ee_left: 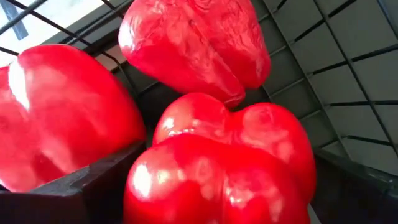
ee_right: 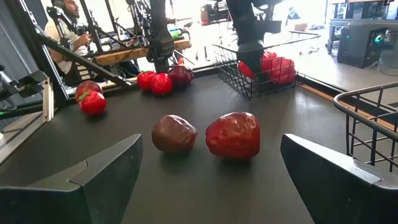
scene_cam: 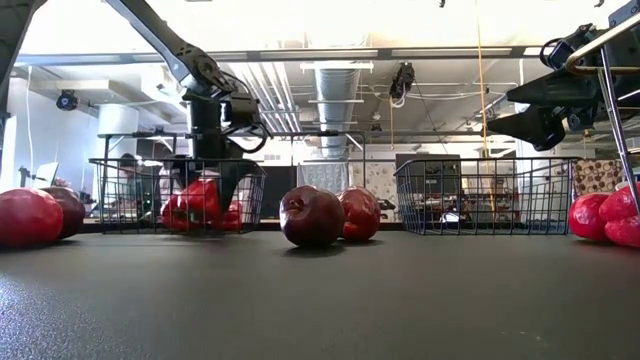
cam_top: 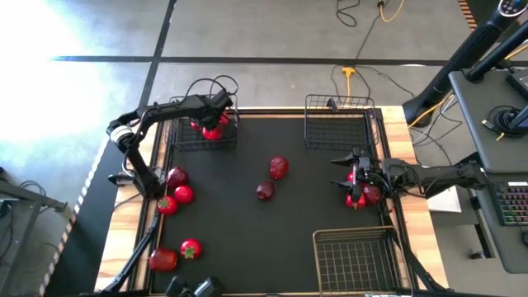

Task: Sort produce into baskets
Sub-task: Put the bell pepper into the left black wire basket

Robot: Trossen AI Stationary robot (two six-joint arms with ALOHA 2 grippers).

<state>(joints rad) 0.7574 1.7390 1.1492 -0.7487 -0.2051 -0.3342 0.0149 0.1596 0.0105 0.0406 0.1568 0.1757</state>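
My left gripper (cam_top: 213,124) points down into the far-left basket (cam_top: 183,140) and is open. Three glossy red peppers lie in that basket; one pepper (ee_left: 224,162) sits between the gripper's fingers (ee_left: 74,186), close below the camera. My right gripper (cam_top: 345,172) waits open and level at the table's right side, above a clump of red produce (cam_top: 361,195). A red fruit (cam_top: 279,167) and a dark maroon fruit (cam_top: 265,191) rest on the mat at mid-table. More red pieces (cam_top: 176,191) lie at the left edge. My left gripper stands with its open fingers on either side of the nearest pepper (ee_left: 186,124) in the basket, coming from above. Whether the fingers touch the pepper, I cannot tell: the pepper itself fills the view.
A second wire basket (cam_top: 338,124) stands at the far right-centre and a third (cam_top: 356,257) at the near right. A tomato (cam_top: 190,247) and a dark red fruit lie near the front left. A person sits beyond the table (ee_right: 68,25).
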